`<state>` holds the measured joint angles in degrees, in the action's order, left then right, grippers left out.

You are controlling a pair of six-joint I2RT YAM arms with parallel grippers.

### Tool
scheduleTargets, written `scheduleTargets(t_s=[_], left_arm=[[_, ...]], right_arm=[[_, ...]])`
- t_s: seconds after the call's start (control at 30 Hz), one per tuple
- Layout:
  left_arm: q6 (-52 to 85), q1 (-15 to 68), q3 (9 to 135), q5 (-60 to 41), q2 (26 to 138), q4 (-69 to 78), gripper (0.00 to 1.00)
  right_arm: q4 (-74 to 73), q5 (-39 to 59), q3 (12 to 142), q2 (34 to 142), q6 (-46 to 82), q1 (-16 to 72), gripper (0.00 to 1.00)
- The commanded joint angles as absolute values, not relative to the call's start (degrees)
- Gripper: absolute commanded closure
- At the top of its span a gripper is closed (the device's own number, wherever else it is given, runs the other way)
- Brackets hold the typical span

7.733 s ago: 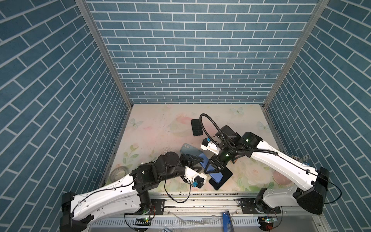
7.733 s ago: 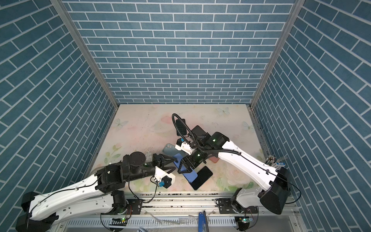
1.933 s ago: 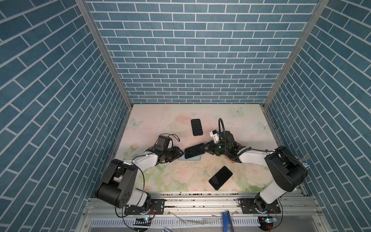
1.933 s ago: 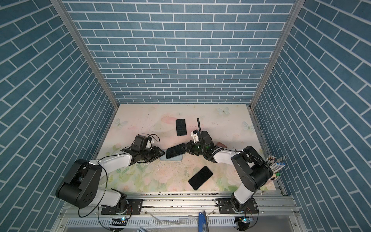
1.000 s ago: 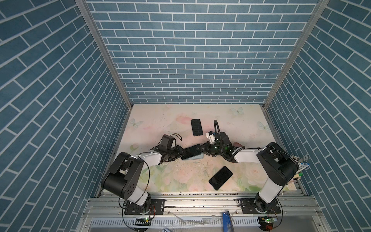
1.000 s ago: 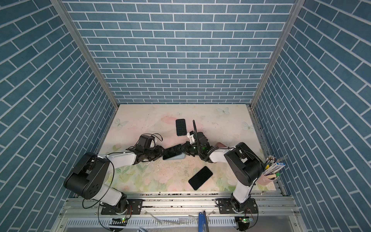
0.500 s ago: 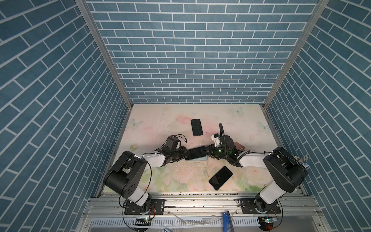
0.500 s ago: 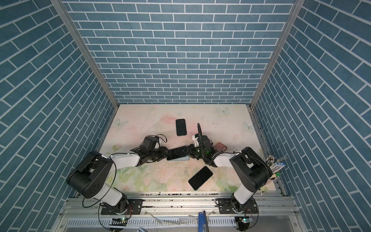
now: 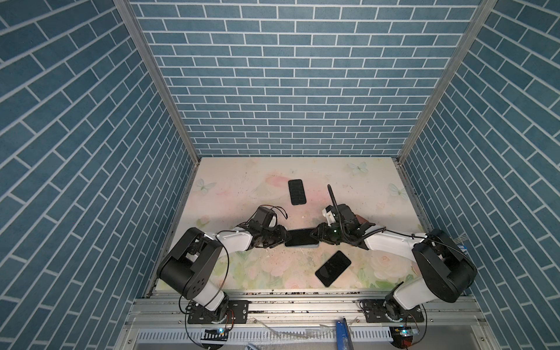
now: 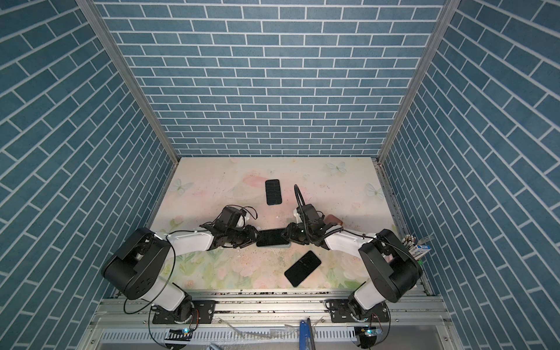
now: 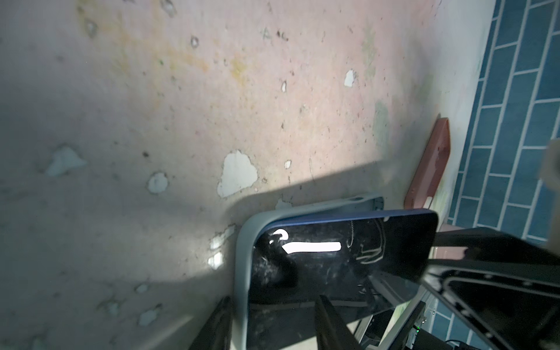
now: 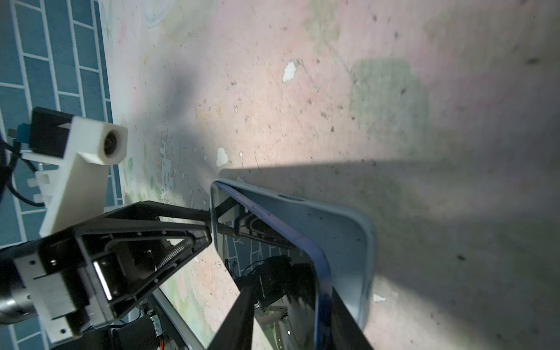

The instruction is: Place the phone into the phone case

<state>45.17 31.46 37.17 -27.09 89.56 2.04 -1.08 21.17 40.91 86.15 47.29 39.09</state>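
Middle of the desk (image 9: 242, 188): the blue-edged phone (image 9: 301, 237) sits tilted in the pale blue phone case (image 12: 342, 239), its right end riding up out of it. The left hand (image 9: 283, 237) works one end, jaws part-closed astride case and phone, not yet pinching. The right hand (image 9: 316, 238) is at the opposite end, jaws partway apart astride the phone's raised edge.

phone (image 9: 301, 237): screen dark, nothing I can read
phone case (image 11: 242, 260): no marking I can read
desk (image 9: 242, 188): no lettering I can read
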Motion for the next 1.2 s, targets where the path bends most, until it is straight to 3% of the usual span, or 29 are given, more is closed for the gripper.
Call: scheduleTargets(t_s=[0.0, 0.53, 1.17], left_arm=[[40.1, 33.2, 39.8, -22.1, 88.3, -9.3, 0.54], [34.3, 37.8, 49.5, -9.9, 92.1, -25.6, 0.62], [35.3, 39.7, 51.2, -13.1, 97.3, -22.1, 0.63]], right_arm=[[9.2, 16.4, 44.4, 83.3, 39.5, 38.9, 0.61], [10.5, 17.2, 44.0, 82.9, 37.8, 38.9, 0.69], [4.6, 23.2, 42.8, 91.9, 39.4, 39.6, 0.76]])
